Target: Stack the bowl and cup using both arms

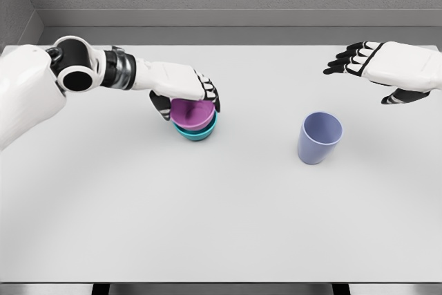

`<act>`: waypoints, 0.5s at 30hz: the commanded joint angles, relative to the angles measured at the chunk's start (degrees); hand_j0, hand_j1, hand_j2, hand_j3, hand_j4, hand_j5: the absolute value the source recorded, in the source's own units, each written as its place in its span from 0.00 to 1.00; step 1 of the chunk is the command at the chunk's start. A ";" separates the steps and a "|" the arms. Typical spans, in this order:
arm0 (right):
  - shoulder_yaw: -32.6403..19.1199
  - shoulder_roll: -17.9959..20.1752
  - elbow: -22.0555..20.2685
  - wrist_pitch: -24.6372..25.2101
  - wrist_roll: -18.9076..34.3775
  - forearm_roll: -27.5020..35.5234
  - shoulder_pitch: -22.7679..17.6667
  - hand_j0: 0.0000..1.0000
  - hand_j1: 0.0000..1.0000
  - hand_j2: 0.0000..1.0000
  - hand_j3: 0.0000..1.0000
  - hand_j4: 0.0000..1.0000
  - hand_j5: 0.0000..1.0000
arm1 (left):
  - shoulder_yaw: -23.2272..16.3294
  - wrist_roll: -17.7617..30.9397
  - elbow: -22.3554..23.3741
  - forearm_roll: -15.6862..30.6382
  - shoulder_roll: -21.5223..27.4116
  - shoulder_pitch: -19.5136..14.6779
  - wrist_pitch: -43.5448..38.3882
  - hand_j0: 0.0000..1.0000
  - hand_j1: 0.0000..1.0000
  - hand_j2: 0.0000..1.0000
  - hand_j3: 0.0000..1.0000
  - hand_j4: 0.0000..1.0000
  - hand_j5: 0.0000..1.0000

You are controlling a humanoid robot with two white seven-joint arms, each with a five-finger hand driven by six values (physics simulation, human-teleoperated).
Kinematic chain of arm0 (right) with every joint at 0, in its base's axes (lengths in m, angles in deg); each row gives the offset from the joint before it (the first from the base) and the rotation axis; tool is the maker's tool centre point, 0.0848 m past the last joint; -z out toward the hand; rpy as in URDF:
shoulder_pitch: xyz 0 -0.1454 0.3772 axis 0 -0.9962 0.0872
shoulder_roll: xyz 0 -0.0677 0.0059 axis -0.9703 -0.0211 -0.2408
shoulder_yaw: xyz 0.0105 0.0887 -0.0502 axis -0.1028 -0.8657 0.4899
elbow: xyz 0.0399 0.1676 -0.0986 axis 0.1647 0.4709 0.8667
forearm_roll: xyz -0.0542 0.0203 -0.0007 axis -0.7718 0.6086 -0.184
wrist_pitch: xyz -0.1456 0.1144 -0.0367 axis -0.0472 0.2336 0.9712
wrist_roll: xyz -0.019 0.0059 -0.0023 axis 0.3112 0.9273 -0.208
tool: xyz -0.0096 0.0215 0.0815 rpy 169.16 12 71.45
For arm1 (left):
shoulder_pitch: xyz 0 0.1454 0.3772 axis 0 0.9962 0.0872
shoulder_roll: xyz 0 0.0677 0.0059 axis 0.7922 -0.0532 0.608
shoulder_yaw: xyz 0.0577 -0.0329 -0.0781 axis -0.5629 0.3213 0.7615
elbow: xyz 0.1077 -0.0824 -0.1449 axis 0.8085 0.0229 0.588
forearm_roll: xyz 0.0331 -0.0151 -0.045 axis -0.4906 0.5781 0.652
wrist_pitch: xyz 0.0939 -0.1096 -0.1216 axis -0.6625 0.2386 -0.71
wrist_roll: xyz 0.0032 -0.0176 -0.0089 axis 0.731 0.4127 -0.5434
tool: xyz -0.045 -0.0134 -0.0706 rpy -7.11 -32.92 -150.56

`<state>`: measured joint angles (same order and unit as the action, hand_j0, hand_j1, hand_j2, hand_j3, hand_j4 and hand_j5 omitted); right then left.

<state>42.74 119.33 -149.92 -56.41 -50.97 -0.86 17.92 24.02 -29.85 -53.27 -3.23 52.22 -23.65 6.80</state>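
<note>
A purple bowl (191, 114) sits nested in a teal bowl (198, 132) left of the table's middle. My left hand (186, 98) reaches over the purple bowl from the left, its fingers curled over the far rim and the thumb against the near left side. A lavender cup (320, 137) stands upright, slightly tilted, to the right of the middle. My right hand (369, 74) hovers above and behind the cup at the far right, fingers spread, holding nothing.
The white table (221, 226) stretches wide in front of the bowls and cup. A grey wall runs along its far edge, and the table's front edge lies near the bottom of the view.
</note>
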 commanded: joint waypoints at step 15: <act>0.50 0.09 -1.77 0.16 -0.03 0.27 0.00 1.00 1.00 1.00 1.00 1.00 1.00 | -0.50 -0.03 0.07 0.23 -0.13 0.00 -0.12 0.97 0.97 0.97 0.97 0.97 0.97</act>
<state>43.19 119.33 -151.42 -56.41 -50.97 -0.86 17.92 23.50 -29.86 -53.20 -3.31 52.17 -23.65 6.82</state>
